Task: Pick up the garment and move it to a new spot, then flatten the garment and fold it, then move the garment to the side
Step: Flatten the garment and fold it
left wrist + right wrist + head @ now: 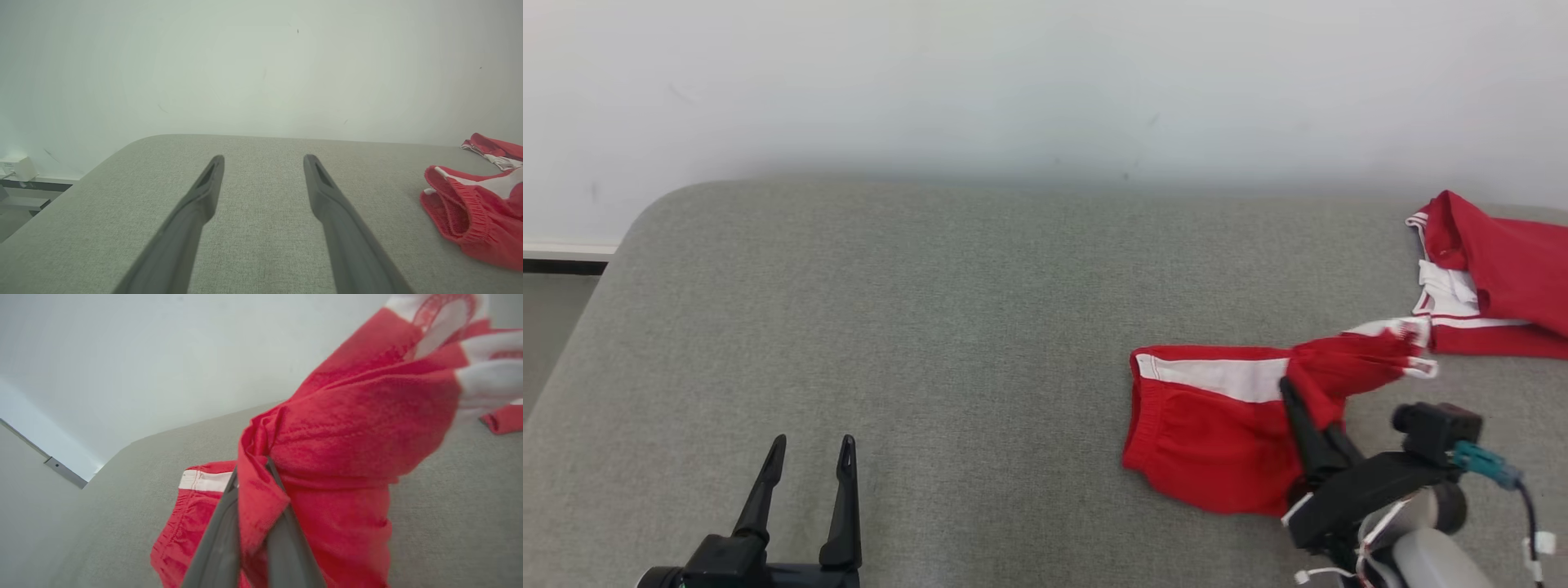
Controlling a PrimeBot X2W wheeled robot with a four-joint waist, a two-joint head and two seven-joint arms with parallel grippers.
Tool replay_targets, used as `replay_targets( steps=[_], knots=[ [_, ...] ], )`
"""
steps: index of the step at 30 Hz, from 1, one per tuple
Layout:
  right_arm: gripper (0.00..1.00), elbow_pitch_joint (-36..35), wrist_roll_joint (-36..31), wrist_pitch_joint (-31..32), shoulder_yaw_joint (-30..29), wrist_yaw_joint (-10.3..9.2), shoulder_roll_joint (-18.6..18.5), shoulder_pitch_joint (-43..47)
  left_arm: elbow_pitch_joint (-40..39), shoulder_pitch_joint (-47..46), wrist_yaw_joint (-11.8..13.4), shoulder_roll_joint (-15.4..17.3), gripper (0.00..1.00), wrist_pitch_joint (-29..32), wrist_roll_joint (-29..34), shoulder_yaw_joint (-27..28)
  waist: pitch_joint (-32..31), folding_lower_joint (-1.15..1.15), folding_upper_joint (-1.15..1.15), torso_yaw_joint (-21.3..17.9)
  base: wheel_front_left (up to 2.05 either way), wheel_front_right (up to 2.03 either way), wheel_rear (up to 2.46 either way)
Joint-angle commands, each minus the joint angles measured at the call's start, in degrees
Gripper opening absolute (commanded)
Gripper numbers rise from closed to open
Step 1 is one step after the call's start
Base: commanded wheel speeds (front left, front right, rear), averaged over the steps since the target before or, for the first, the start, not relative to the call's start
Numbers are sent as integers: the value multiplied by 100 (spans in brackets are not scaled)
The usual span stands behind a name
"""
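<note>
**Red shorts gripped in the middle of a fold**

Lying on the right half of the grey cushioned surface (931, 327), toward its front edge: red shorts (1209, 449), partly resting on the cloth top, partly lifted.

Right gripper (1294, 400) closed tight on a bunched fold near the middle of the shorts; in the right wrist view, red fabric squeezed between the two dark fingers and draped over them. Left gripper (813, 445) spread wide and empty, above the front-left part of the same surface, well apart from the shorts.

Progress, as judged:
- pick-up done and folding under way, with the leg end lifted and the waistband half still on the surface;
- transfer to a new spot and flattening done; the rest of the folding and the final shift to the side left to do.

Appearance of the shorts:
- soft knit, bright red;
- gathered elastic waistband (470, 212) facing the surface's left side, its opening gaping;
- broad white stripe (1217, 376) along the edge nearer the surface's rear;
- one leg drawn out in taut pleats toward the surface's right rear, ending in a white-trimmed hem (1413, 359);
- bunched at the lifted leg end, fairly flat in the waistband half.

Second red-and-white piece (1503, 269) at the right rear of the surface, just beside the stretched leg; whether joined to the shorts or separate, impossible to tell.
</note>
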Motion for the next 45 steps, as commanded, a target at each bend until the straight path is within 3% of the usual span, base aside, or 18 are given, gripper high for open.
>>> replay_targets(
  steps=[1, 6, 13, 22, 32, 33, 34, 45],
  knots=[
    [0, -70, -64, 51, 51, -17, 69, 87, 10, 39, -40, -7, 100, -16, -29, -3, -18, 1, 0, 68, 0, 0, 0],
    [0, -279, -244, 295, 219, -17, 373, 106, 17, 7, -25, -8, 100, -16, -66, -63, 4, 1, 0, 206, 0, 0, 0],
    [0, 13, -334, 430, 250, -17, 673, 132, 59, -97, -28, -7, 100, -16, -133, -185, 96, 1, 0, 386, 0, 0, 0],
    [0, 692, -423, 256, 265, -17, 797, -79, 83, -149, 0, -7, 100, -16, -190, -209, 175, 1, 0, 411, 0, 0, 0],
    [0, 844, -217, -25, 608, -17, 827, -292, 64, -143, 3, -7, 100, -16, -211, -172, 200, 1, 0, 373, 0, 0, 0],
    [90, 853, -258, -66, 648, -17, 808, -315, 68, -147, 2, -8, 100, -16, -212, -175, 203, 1, 0, 374, 0, 0, 0],
    [100, 855, -256, -96, 692, -17, 804, -328, 71, -148, 2, -8, 100, -16, -217, -182, 207, 1, 0, 373, 0, 0, 0],
    [100, 102, -191, -691, 860, -17, 343, -150, 34, -23, 37, -7, 100, -16, -189, -110, 143, 1, 0, 225, 0, 0, 0]
  ],
)
